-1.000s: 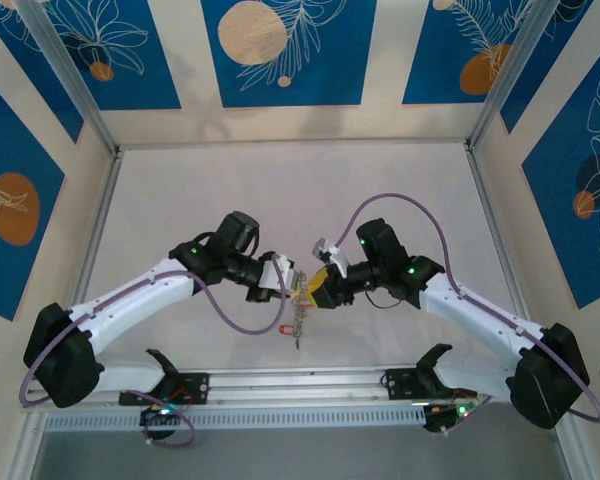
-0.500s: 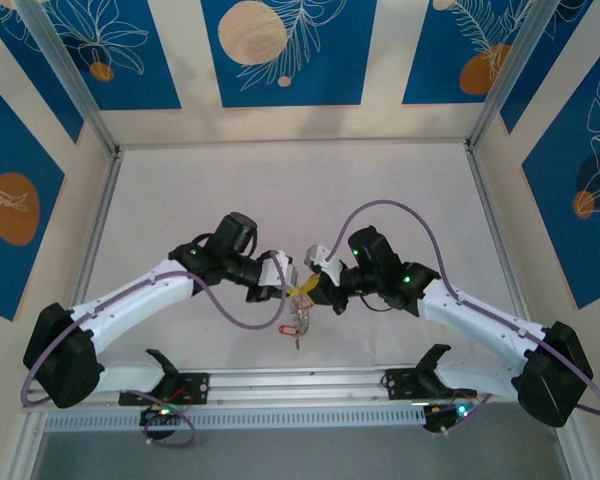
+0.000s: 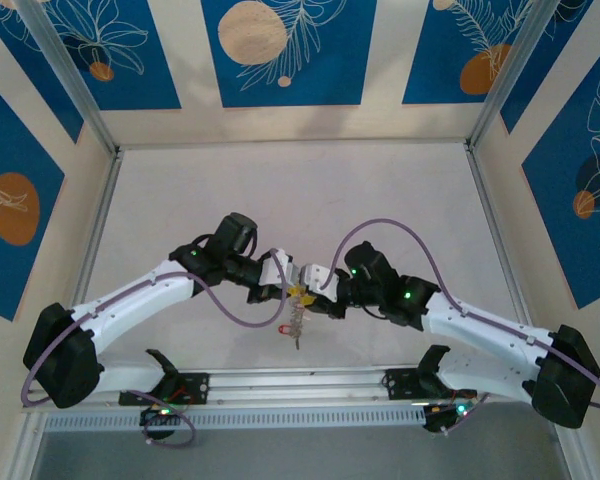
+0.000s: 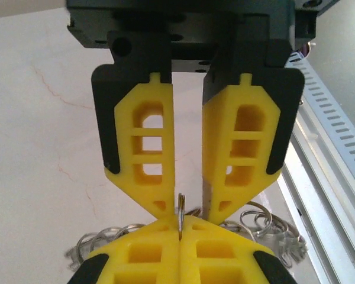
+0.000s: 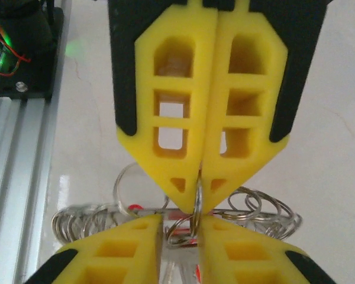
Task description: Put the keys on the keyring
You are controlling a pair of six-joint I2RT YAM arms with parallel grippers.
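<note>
Item: two arms brought together tip to tip just below the centre of the top view, above a pale tabletop. Left end effector: yellow fingers are pressed flat against each other along their whole length, and a thin silvery loop, seen edge-on, is pinched at their tips. Right end effector: its fingers are held spread, with a clear gap that narrows toward the tips. The same thin loop is seen standing in that gap, and whether the tips touch it cannot be told. Keyring: a bunch of silvery wire loops is seen hanging directly beneath the two meeting sets of fingertips, at the lower middle of both wrist views. In the top view it is seen as a short strand hanging below the junction. Keys: small red pieces are seen at the left edge of the hanging strand and among the loops in the right wrist view. Their metal blades are too small to be made out. Aluminium rail: it is laid across the lower part of the top view, with both arm bases mounted at its ends.
</note>
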